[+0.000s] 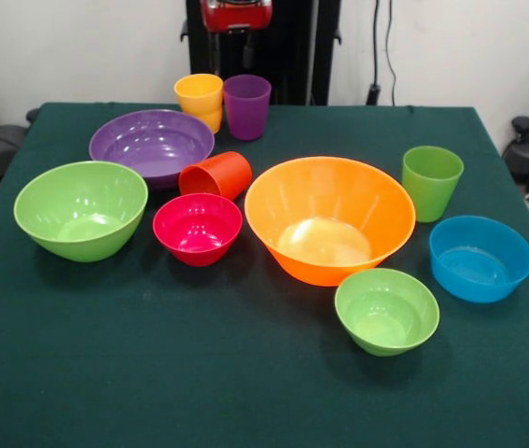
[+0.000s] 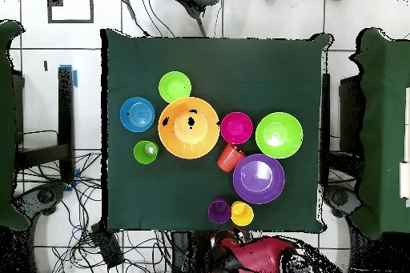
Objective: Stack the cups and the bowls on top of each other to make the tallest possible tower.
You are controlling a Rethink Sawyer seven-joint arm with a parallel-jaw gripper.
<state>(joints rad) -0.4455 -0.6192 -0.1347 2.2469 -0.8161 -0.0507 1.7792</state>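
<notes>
No tower stands; the pieces are spread over the green cloth. The large orange bowl (image 1: 329,219) is in the middle. The pink-red bowl (image 1: 197,227), large green bowl (image 1: 80,207) and purple bowl (image 1: 152,145) are to its left. The small green bowl (image 1: 386,310) and blue bowl (image 1: 480,258) are to its right. The orange-red cup (image 1: 215,175) lies on its side against the purple bowl. The green cup (image 1: 431,180) stands upright at the right. The yellow cup (image 1: 199,98) and purple cup (image 1: 246,105) stand together at the far edge. My gripper (image 1: 233,45) hangs drawn back behind those two cups.
The red arm (image 2: 248,254) is folded over the pedestal at the table's robot side. Chairs, cables and other green-covered tables (image 2: 384,126) surround the table (image 1: 264,401). Its near strip in the front view carries nothing.
</notes>
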